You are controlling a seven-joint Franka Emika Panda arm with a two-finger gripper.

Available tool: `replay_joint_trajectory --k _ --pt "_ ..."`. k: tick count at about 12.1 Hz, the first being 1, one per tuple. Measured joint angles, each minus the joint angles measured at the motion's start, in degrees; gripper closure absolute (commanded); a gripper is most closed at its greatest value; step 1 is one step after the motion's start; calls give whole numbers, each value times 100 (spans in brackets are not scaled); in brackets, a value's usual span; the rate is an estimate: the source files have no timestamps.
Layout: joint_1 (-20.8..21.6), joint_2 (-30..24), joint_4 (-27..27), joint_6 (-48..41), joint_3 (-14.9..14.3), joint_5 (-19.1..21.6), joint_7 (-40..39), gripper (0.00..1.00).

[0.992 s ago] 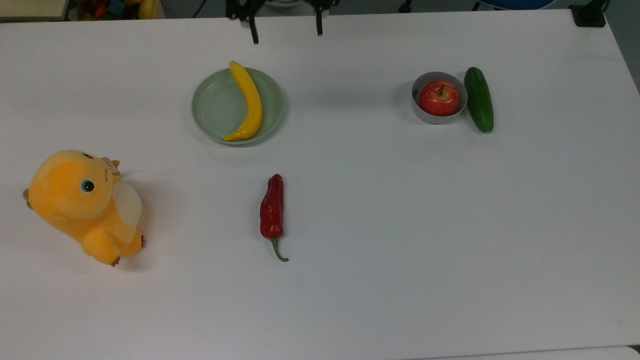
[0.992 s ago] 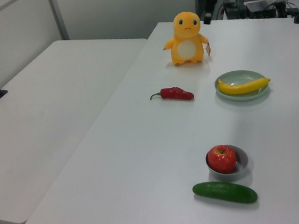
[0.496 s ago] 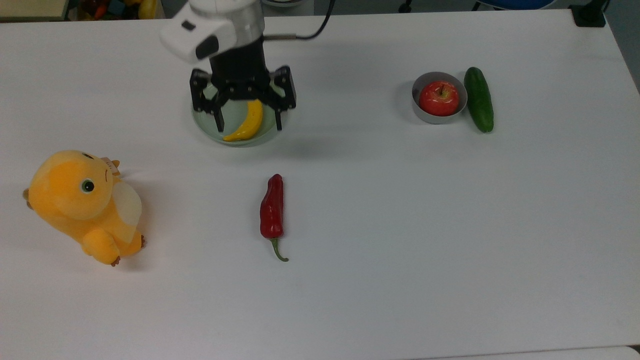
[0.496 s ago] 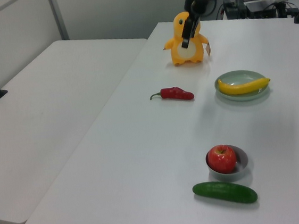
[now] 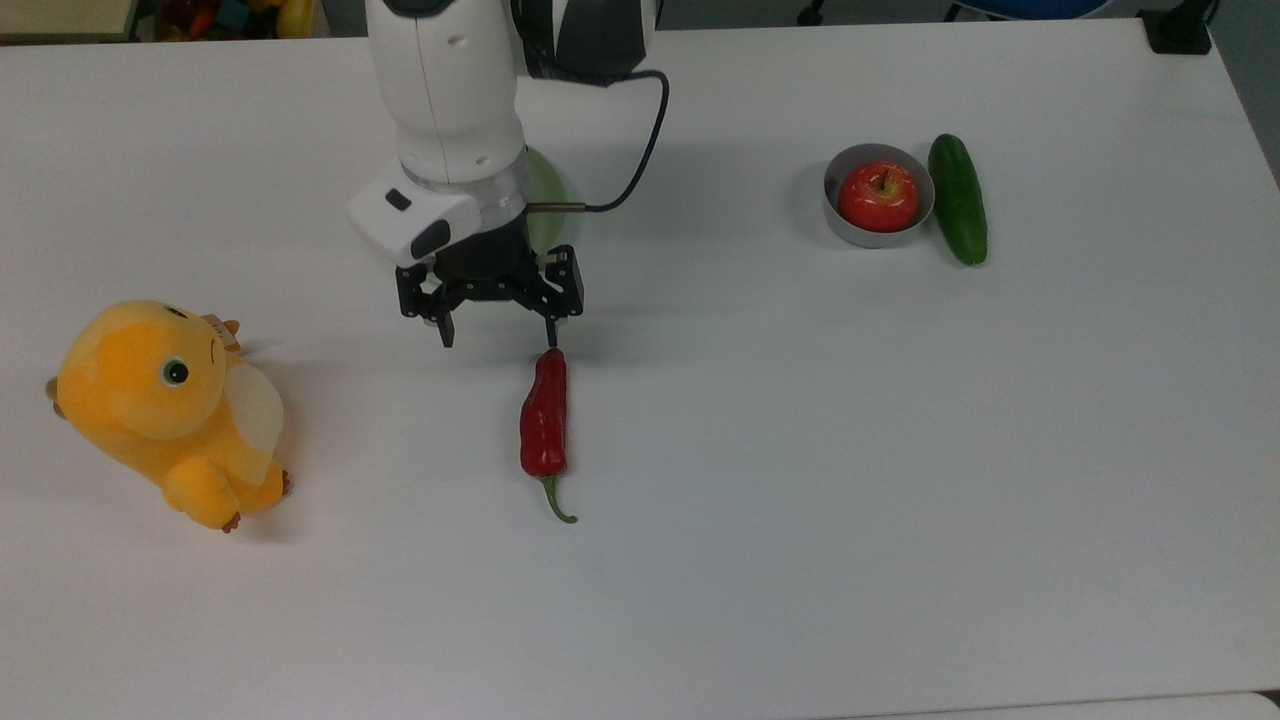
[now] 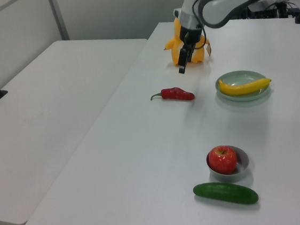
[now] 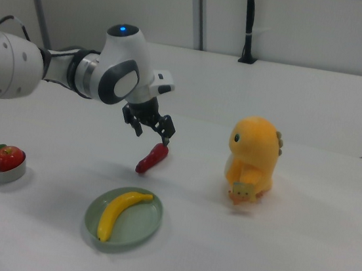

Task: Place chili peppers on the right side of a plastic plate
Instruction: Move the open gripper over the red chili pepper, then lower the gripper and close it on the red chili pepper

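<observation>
The dark-red chili (image 5: 544, 420) lies on the white table, its green stem toward the top view's bottom edge. My gripper (image 5: 498, 338) is open and holds nothing. It hovers between the chili and the plate, with one fingertip (image 5: 551, 338) just over the chili's blunt tip. My arm covers most of the mint-green plate (image 5: 546, 190) in the top view. The plate (image 6: 237, 77) with a yellow banana (image 6: 244, 86) on it shows whole in the left view. In the right view my gripper (image 7: 153, 134) hangs just above the chili (image 7: 152, 158), behind the plate (image 7: 147, 222).
An orange plush toy (image 5: 165, 410) sits at the top view's left. A grey bowl (image 5: 875, 240) holding a red apple (image 5: 878, 196) stands at the top view's upper right, with a dark green cucumber (image 5: 957, 198) beside it. A black cable (image 5: 640, 150) hangs off my wrist.
My arm has come in from the far edge, passed over the plate and reached the chili's tip. The gripper has stayed open. Nothing on the table has moved.
</observation>
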Motion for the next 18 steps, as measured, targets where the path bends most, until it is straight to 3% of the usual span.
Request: replay_joint_trajectory --k 11,15,16,17,18 --pt "220 681 13 892 -7 0 0 1" --pt "282 863 16 1136 -7 0 1 51" --pt "289 863 18 1136 -7 1 41 59" --pt "288 863 19 1136 -8 2 135 81" --pt "288 864 19 1136 -8 2 285 86"
